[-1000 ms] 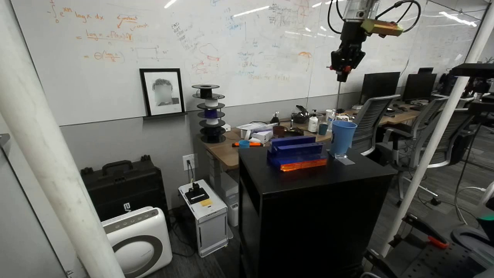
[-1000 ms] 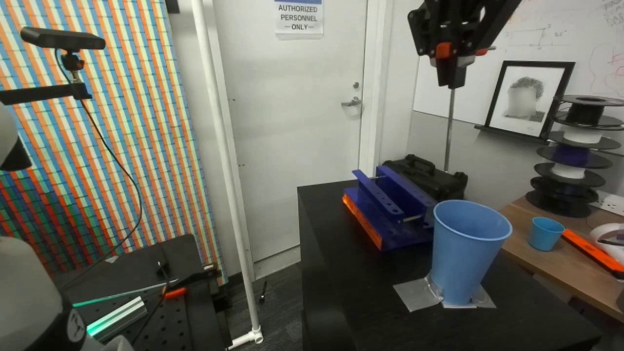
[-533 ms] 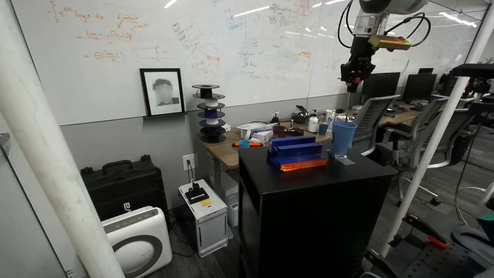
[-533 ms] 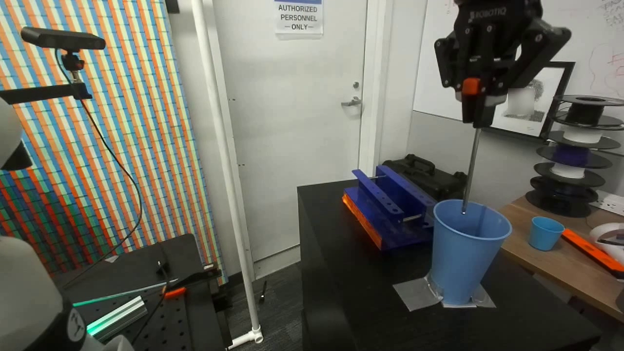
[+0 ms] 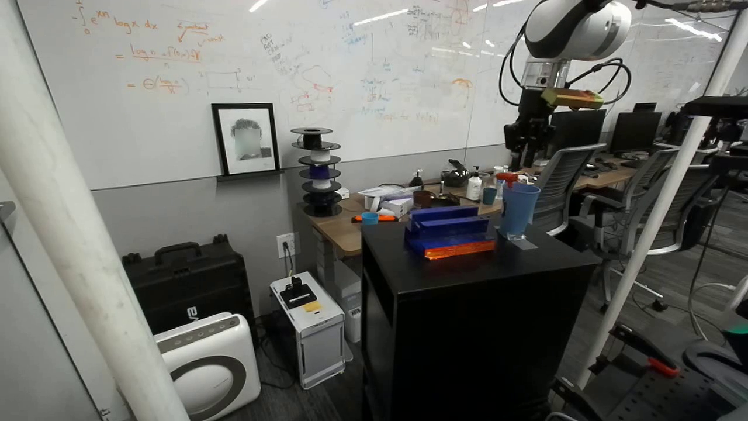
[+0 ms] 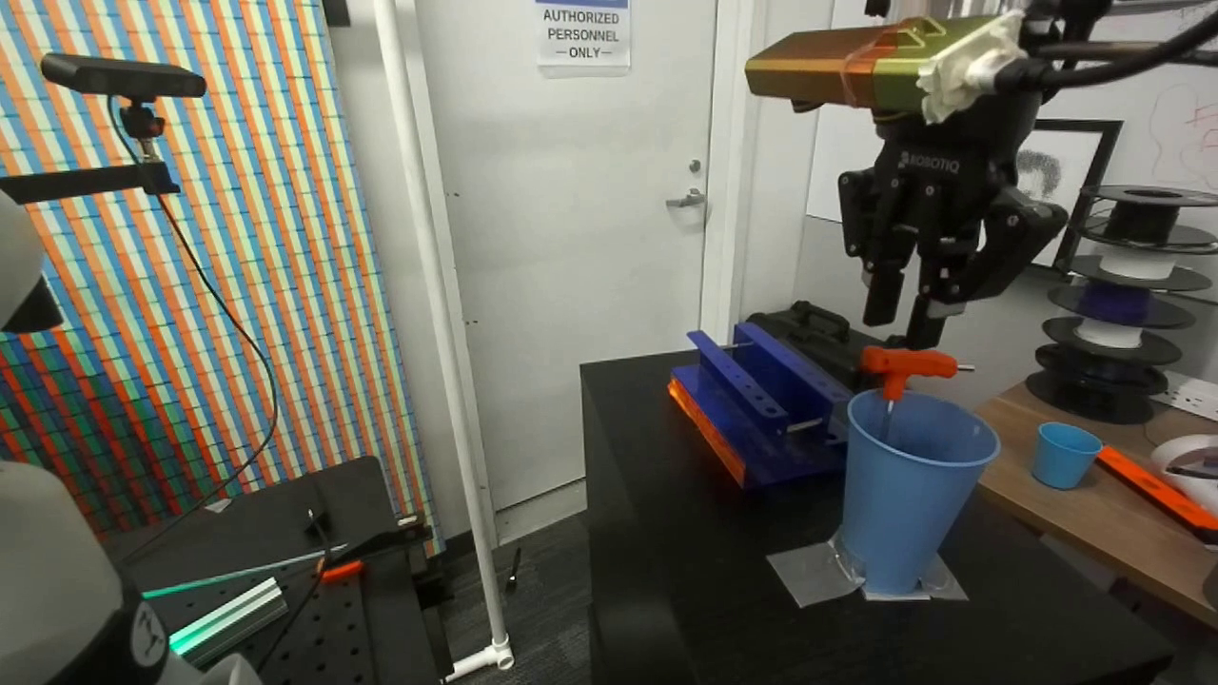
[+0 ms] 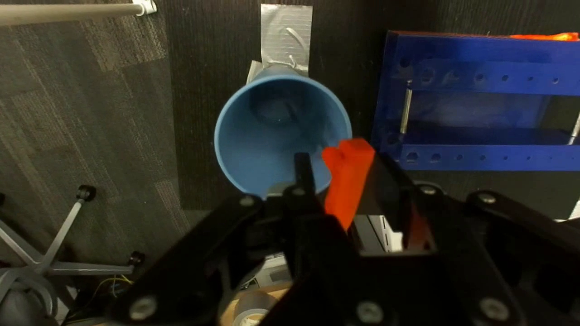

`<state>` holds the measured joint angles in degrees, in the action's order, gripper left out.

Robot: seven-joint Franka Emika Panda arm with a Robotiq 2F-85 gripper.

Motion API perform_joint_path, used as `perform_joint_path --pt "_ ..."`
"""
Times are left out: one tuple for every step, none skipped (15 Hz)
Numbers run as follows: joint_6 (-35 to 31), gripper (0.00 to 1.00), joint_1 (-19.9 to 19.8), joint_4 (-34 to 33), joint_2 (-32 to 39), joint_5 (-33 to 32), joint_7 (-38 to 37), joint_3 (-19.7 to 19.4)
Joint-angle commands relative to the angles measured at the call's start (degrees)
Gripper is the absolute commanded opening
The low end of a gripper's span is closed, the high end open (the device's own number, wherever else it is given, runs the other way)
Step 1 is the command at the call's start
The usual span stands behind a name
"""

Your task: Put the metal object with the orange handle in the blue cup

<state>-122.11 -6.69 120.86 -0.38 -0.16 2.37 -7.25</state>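
The orange-handled metal tool has its thin shaft inside the light-blue cup (image 6: 909, 514). Its orange T-shaped handle (image 6: 904, 364) sits just above the rim, leaning to one side. The cup (image 5: 519, 210) and handle (image 5: 507, 178) also show in an exterior view. My gripper (image 6: 904, 319) is open above the handle, its fingers apart. The gripper also shows in an exterior view (image 5: 522, 161). In the wrist view the handle (image 7: 348, 185) appears between the spread fingers, beside the cup (image 7: 267, 154). The lower shaft is hidden by the cup wall.
A dark-blue slotted holder (image 6: 761, 419) with an orange edge stands beside the cup on the black cabinet (image 6: 657, 533). Grey tape (image 6: 809, 574) lies at the cup's base. A smaller blue cup (image 6: 1064, 457) stands on the wooden desk (image 6: 1009, 419).
My gripper came down over the cup with the tool, and the shaft went inside. The fingers have opened and let go of the handle, which now sits below them at the rim.
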Motion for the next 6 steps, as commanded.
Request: perform_joint_path --pt "2.18 0.71 -0.08 -0.79 -3.15 0.64 1.16 0.11" --pt "3.03 0.78 0.02 -0.77 -4.71 0.47 1.11 0.20" --pt "4.37 0.86 0.10 -0.82 -6.26 0.66 1.50 0.26" --pt "6.24 0.93 0.23 -0.76 -8.16 1.14 2.26 0.31" --pt "3.04 0.99 0.01 -0.98 -3.70 0.02 0.57 0.16" --pt "3.78 0.83 0.03 -0.93 -4.90 0.01 0.64 0.15"
